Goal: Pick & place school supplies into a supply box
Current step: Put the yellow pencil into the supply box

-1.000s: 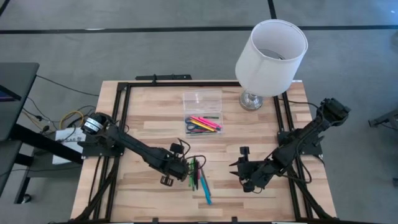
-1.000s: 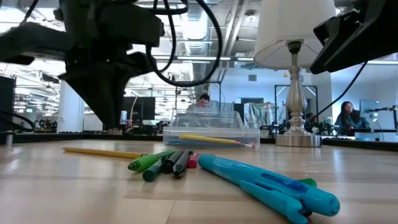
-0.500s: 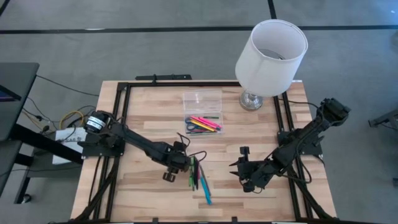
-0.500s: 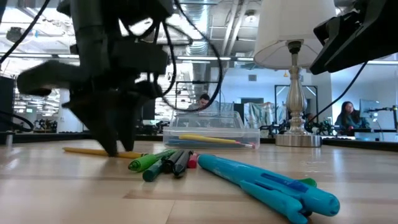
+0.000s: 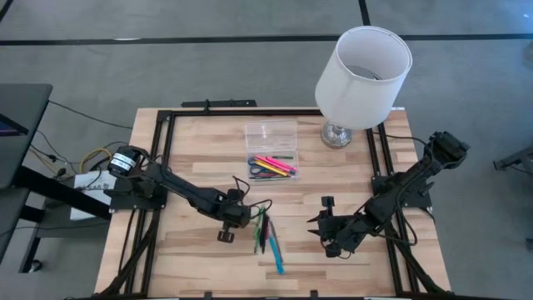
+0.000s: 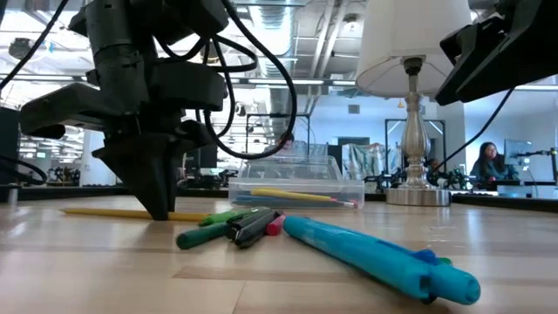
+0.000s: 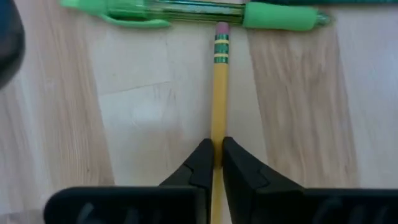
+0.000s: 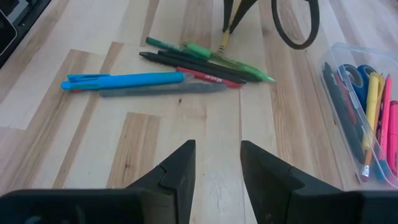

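- Nearest the front of the table (image 5: 191,250), a loose bunch of pens (image 5: 266,237) lies flat: a blue pen (image 6: 375,259), green and dark ones.
- Just beside them, the left tool (image 7: 212,163) pinches a yellow pencil (image 7: 218,93) mid-shaft; thin, stiff and light, it could pivot if lifted.
- The right tool (image 8: 216,163) hovers nearby, fingers partly open, empty.
- Farther back, the clear supply box (image 5: 271,166) holds pink markers and scissors.

Open-plan lab: exposed ceiling ducts (image 6: 296,35), people at desks (image 6: 486,164) behind.
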{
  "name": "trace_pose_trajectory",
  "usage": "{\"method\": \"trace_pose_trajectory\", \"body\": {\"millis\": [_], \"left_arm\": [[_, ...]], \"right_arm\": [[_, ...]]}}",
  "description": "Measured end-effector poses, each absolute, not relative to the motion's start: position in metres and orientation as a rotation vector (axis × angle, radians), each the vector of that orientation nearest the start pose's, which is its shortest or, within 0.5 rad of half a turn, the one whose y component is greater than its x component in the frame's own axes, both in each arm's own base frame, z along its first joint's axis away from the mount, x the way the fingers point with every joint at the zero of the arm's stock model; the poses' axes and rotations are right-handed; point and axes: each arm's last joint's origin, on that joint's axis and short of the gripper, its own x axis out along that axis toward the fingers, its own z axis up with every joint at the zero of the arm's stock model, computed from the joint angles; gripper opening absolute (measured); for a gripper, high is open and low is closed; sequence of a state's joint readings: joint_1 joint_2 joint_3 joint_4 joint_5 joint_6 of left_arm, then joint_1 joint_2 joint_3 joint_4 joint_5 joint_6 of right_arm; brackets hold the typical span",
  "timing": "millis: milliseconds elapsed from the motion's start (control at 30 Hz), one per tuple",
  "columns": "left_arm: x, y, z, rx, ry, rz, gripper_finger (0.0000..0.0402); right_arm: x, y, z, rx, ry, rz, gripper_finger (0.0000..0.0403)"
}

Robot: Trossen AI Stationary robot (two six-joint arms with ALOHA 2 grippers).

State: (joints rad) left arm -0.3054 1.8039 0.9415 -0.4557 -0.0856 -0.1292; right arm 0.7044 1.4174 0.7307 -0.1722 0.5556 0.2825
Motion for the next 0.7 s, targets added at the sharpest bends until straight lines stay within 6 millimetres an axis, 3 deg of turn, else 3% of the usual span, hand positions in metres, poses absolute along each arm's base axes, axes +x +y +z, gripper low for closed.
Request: {"method": "trace_pose_trajectory", "body": {"millis": [700], "left_arm": [[0.271, -0.131, 0.113, 0.059, 1.221, 0.201, 0.0001]], "right_arm": [[0.213, 0.161, 0.185, -0.234, 0.707, 0.037, 0.0121]]}}
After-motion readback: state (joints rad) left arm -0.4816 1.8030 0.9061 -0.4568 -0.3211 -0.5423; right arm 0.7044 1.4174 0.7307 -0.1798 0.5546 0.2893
